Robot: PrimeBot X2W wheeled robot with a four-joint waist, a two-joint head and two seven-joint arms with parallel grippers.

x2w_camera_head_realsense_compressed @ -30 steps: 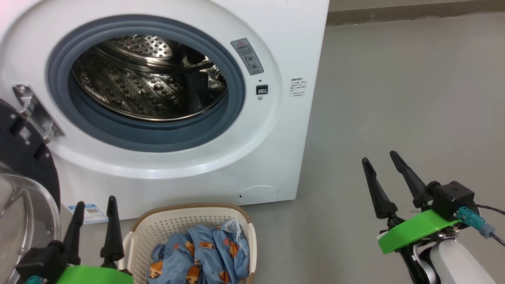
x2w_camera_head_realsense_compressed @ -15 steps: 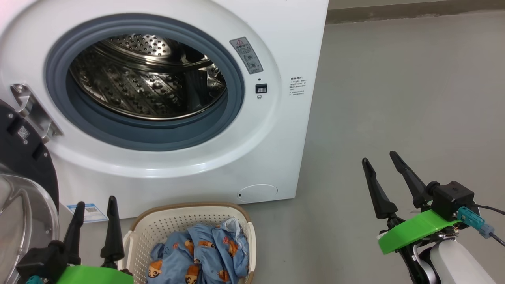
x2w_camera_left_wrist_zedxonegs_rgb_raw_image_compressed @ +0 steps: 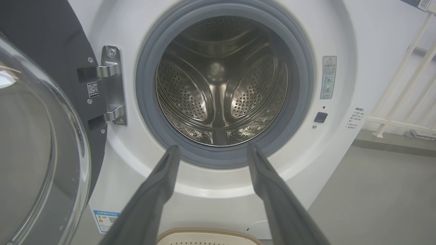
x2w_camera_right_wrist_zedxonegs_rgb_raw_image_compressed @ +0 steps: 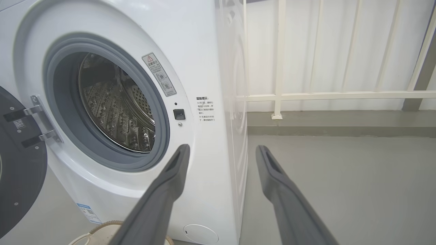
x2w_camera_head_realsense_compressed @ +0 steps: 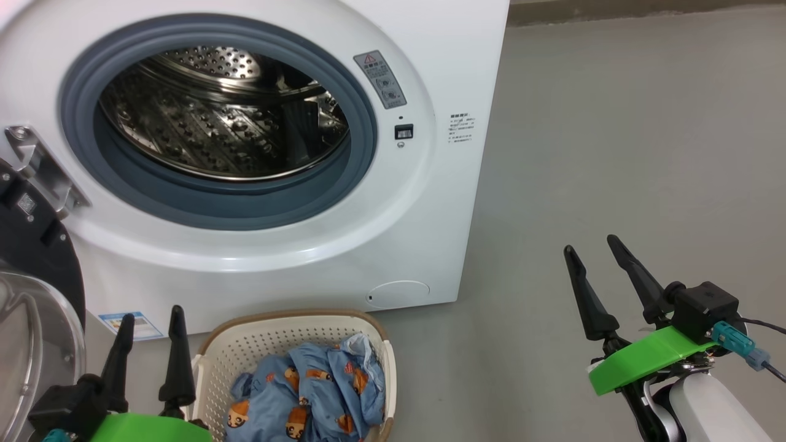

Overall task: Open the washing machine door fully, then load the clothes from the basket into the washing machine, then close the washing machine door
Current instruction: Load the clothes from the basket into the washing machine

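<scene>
Grey floor (x2w_camera_head_realsense_compressed: 614, 153): one basket (x2w_camera_head_realsense_compressed: 245, 351), one washing machine (x2w_camera_head_realsense_compressed: 399, 233).

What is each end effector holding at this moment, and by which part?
Nothing is held. The left end effector and the right end effector both stand open and empty; the clothes lie in the basket, untouched.

One washing machine (x2w_camera_head_realsense_compressed: 430, 233), one door (x2w_camera_head_realsense_compressed: 34, 252), one basket (x2w_camera_head_realsense_compressed: 288, 316), one clothes heap (x2w_camera_head_realsense_compressed: 307, 393), two pincers (x2w_camera_head_realsense_compressed: 152, 313) (x2w_camera_head_realsense_compressed: 589, 244)
</scene>
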